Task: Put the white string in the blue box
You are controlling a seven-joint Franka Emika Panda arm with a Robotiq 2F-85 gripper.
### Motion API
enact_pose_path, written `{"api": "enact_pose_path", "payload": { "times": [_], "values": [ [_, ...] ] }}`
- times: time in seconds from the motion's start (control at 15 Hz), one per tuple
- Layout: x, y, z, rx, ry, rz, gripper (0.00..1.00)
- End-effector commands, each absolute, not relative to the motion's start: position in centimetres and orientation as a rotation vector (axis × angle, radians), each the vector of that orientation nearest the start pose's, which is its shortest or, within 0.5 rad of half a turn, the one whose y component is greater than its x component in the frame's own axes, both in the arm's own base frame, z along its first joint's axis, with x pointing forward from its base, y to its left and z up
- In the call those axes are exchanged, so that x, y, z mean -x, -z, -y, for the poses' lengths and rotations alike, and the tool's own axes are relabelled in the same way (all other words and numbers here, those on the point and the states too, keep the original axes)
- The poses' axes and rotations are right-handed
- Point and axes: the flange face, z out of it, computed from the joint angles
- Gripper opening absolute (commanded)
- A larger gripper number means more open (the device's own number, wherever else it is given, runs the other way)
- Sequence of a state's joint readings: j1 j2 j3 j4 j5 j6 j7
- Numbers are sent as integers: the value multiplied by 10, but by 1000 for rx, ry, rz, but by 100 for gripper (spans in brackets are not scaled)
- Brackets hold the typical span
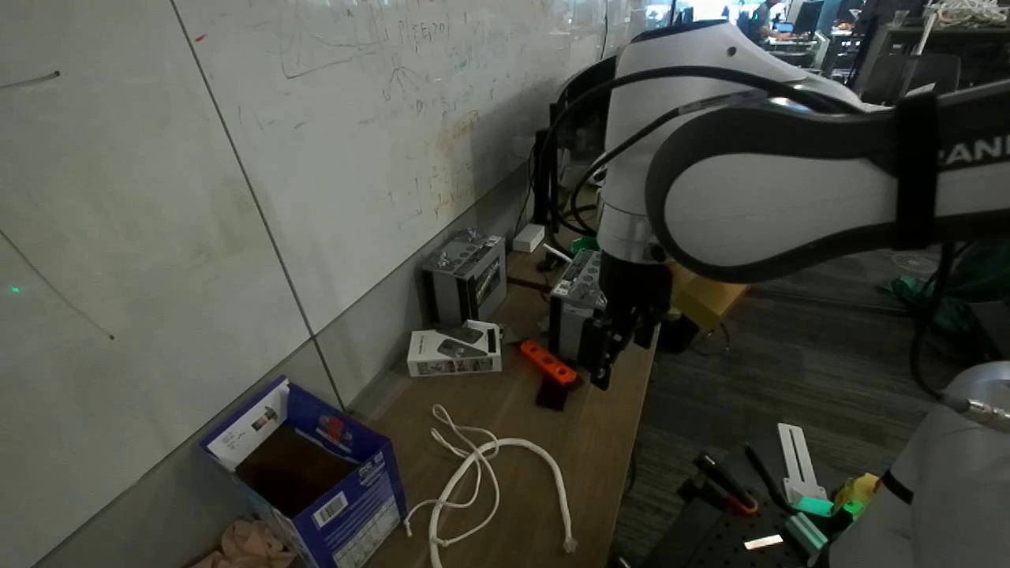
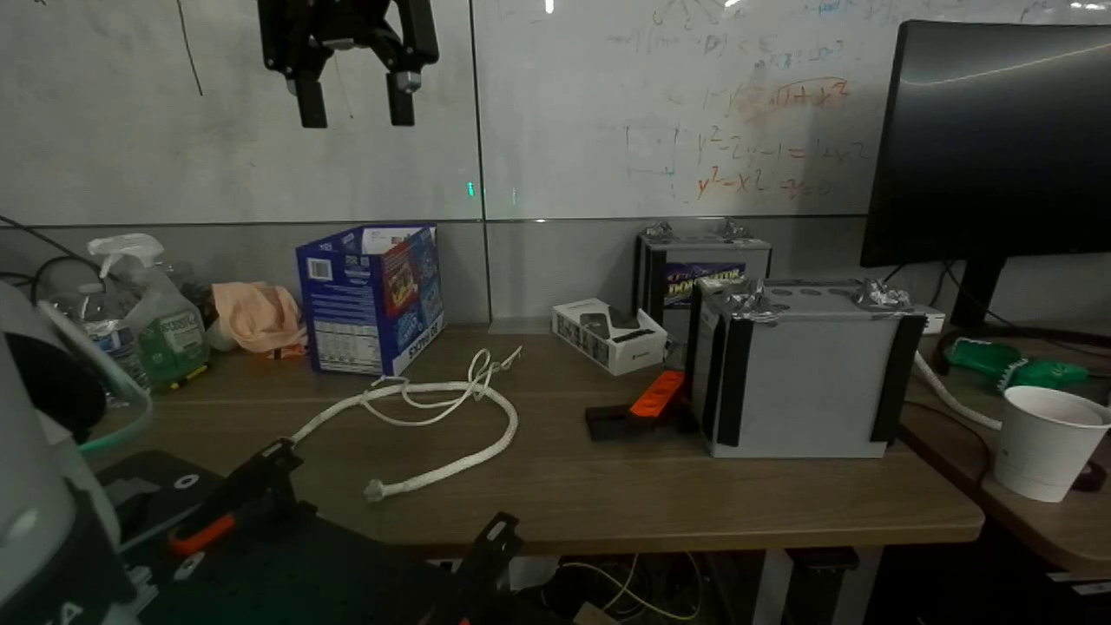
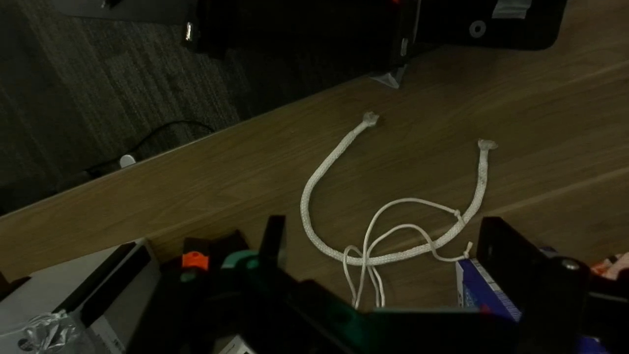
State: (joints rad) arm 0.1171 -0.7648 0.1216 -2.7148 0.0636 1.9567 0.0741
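Note:
The white string (image 1: 513, 442) lies in loose loops on the wooden table, in front of the blue box; it also shows in an exterior view (image 2: 510, 424) and in the wrist view (image 3: 393, 257). It has a thick cord with thinner cord tied to it. The blue box (image 1: 363, 497) stands upright with its top open and a dark brown inside; it also shows in an exterior view (image 2: 347, 295). In the wrist view only part of the box (image 3: 484, 290) shows. My gripper (image 2: 357, 111) is open and empty, high above the table, fingers pointing down; it also shows in an exterior view (image 1: 623, 359).
Grey battery-like boxes (image 2: 807, 373), a small grey-white device box (image 2: 612, 338) and an orange tool (image 1: 547, 361) stand along the table. A peach cloth (image 2: 256, 317) and a spray bottle (image 2: 165, 321) are beside the blue box. A whiteboard wall (image 1: 237, 158) rises behind.

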Motion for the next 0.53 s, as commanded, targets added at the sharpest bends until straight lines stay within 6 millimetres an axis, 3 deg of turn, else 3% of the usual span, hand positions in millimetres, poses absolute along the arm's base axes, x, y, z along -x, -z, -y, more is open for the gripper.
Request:
{"api": "enact_pose_path", "payload": {
  "times": [0.0, 0.27, 0.47],
  "values": [
    [-350, -430, -78, 3146, 95, 63, 100],
    [-417, -399, -71, 3132, 184, -1, 100],
    [-464, -374, -68, 3139, 156, 15, 100]
  ]
}}
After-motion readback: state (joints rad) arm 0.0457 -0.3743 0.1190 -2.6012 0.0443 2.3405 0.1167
